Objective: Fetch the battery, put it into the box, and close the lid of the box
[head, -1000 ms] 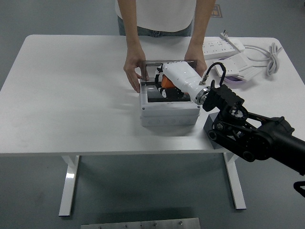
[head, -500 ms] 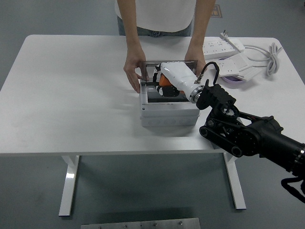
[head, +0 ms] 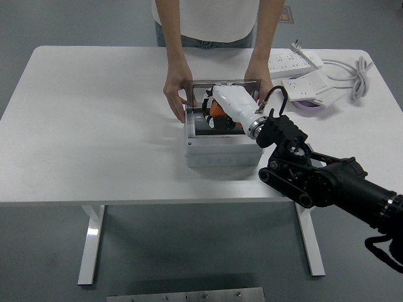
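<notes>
I see the right hand (head: 217,113) inside the open box (head: 224,151), fingers clamped on the orange battery (head: 216,109). Release and lid (head: 225,84) closure remain.

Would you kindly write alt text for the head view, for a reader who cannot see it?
The right robot hand reaches into an open grey box on a white table, holding an orange battery inside it. A person at the far side steadies the box with both hands, its lid upright. Power strips lie far right.
</notes>
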Motion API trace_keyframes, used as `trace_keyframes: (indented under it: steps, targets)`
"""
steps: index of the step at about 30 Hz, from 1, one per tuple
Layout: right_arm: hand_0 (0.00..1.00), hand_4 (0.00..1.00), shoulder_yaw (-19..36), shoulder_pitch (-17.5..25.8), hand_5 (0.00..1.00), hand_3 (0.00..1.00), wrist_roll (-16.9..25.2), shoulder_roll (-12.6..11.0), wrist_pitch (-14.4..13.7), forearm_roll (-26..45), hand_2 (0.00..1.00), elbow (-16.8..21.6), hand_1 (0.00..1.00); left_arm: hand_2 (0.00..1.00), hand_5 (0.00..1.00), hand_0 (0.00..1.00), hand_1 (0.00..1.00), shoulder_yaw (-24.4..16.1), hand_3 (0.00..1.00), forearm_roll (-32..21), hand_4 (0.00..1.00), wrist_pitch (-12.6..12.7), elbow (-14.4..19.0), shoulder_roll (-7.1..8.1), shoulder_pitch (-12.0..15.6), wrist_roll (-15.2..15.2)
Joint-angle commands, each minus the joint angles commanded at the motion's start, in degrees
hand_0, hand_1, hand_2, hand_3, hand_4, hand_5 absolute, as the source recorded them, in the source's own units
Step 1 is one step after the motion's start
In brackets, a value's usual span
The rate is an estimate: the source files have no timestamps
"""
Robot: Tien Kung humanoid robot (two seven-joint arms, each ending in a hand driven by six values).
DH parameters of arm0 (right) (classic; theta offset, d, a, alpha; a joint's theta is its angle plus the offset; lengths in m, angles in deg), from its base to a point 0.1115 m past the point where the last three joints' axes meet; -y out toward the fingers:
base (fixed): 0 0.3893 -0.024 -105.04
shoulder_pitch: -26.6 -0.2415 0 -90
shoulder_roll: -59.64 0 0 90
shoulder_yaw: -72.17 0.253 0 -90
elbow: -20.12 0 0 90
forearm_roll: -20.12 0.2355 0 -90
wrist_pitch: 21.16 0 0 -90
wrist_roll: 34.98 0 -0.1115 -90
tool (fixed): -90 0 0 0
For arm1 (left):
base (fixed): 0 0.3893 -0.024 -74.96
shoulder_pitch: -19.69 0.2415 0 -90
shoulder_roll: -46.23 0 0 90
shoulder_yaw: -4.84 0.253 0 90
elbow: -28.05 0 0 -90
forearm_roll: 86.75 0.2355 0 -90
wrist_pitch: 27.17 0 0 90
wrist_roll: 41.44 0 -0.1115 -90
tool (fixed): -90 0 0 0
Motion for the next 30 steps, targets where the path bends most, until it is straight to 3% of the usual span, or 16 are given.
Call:
trace_keyframes:
  steps: [17, 18, 23, 24, 29, 30]
  targets:
    - [0.135, 0.070, 0.4, 0.4, 0.002, 0.286, 0.1, 0.2, 0.0, 0.0, 0.285, -1.3, 0.231, 0.604, 0.002, 0.584, 0.692, 0.1, 0.576, 0.1, 0.578, -0.1, -0.1, 0.15, -0.2, -0.2]
    - [0.215, 0.160, 0.4, 0.5, 0.072, 0.366, 0.1, 0.2, 0.0, 0.1, 0.317, -1.4, 0.255, 0.604, 0.002, 0.584, 0.692, 0.2, 0.576, 0.1, 0.577, -0.1, -0.1, 0.16, -0.3, -0.2]
    - [0.215, 0.160, 0.2, 0.5, 0.072, 0.366, 0.2, 0.3, -0.3, 0.6, 0.317, -1.8, 0.255, 0.604, 0.002, 0.584, 0.692, 0.2, 0.576, 0.1, 0.577, -0.1, -0.1, 0.19, -0.4, -0.2]
    - [0.307, 0.598, 0.2, 0.5, 0.091, 0.450, 0.2, 0.3, -0.3, 0.7, 0.377, -1.9, 0.309, 0.604, 0.002, 0.584, 0.692, 0.2, 0.576, 0.1, 0.576, -0.2, -0.1, 0.19, -0.4, -0.2]
    - [0.307, 0.598, -0.2, 0.5, 0.091, 0.450, 0.0, 0.5, -0.6, 1.1, 0.377, -2.2, 0.309, 0.604, 0.002, 0.584, 0.692, 0.1, 0.576, 0.3, 0.576, -0.2, 0.0, 0.20, -0.5, -0.1]
    - [0.483, 0.702, -0.3, 0.5, 0.328, 0.543, 0.0, 0.5, -0.6, 1.2, 0.460, -2.2, 0.401, 0.604, 0.002, 0.584, 0.692, 0.1, 0.576, 0.3, 0.577, -0.2, 0.0, 0.20, -0.5, -0.2]
